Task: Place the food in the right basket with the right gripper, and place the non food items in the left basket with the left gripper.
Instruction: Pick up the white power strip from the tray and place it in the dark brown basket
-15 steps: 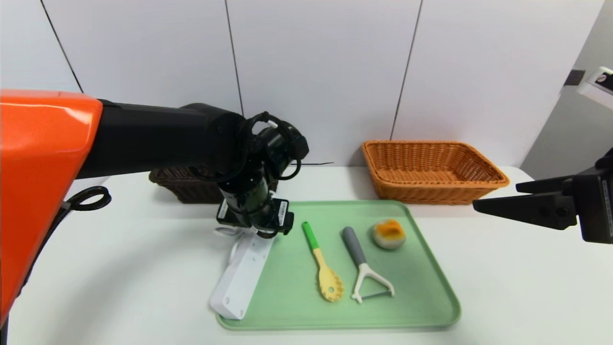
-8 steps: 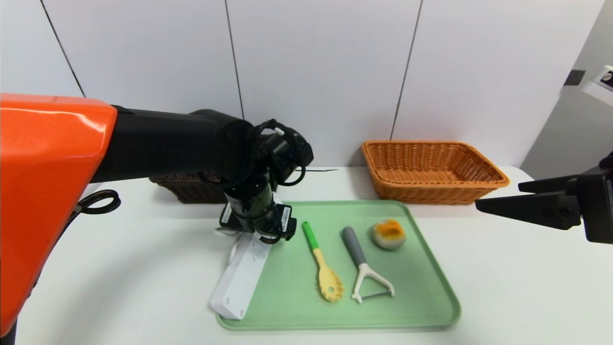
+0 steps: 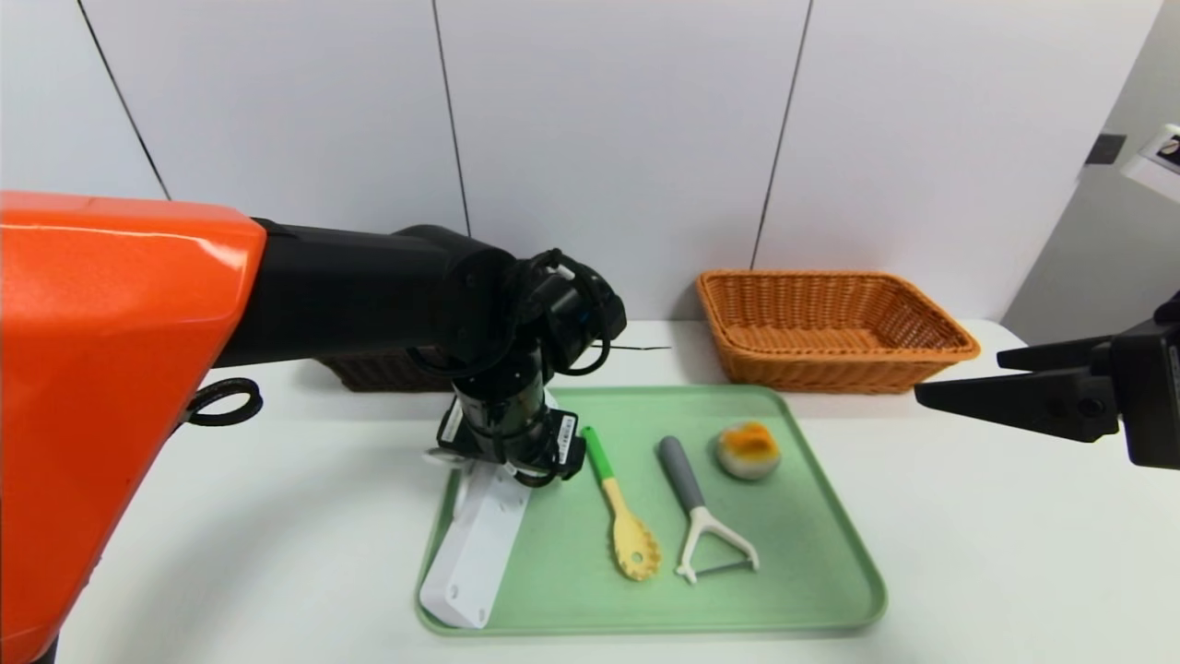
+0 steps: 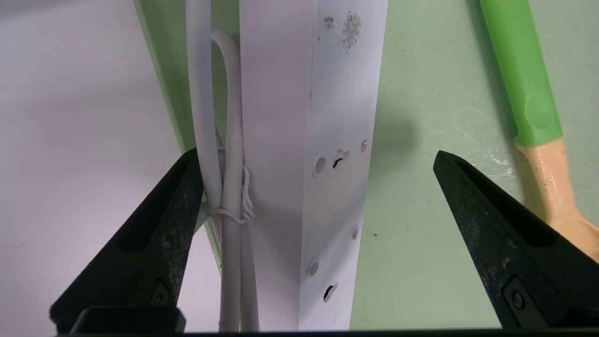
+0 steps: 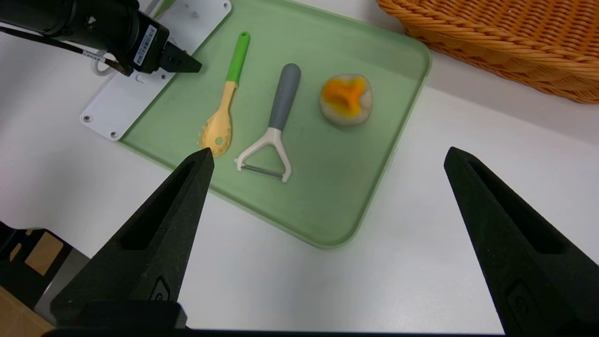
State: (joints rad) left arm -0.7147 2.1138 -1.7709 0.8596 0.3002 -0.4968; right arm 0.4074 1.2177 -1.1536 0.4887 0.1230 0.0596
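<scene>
A white power strip (image 3: 475,544) with its bundled cord (image 4: 224,140) lies across the left rim of the green tray (image 3: 802,544). My left gripper (image 3: 510,461) is down over the strip's far end, open. Its jaws straddle the strip (image 4: 304,140) and the cord; the outer finger rests against the cord. On the tray lie a green-handled pasta spoon (image 3: 619,512), a grey-handled peeler (image 3: 698,512) and an orange-and-white bun (image 3: 749,450). My right gripper (image 3: 959,376) hovers open off the tray's right side, holding nothing. The orange right basket (image 3: 830,323) stands behind the tray. The dark left basket (image 3: 369,369) is mostly hidden by my left arm.
A black cable loop (image 3: 221,403) hangs by my left arm above the table. Bare white table (image 5: 421,234) lies under my right gripper (image 5: 328,150) and in front of the tray (image 5: 327,196). A white panelled wall (image 3: 599,138) closes the back.
My left arm has moved right, and the power strip has shifted right with it, swinging further onto the tray. The right arm has barely moved.
</scene>
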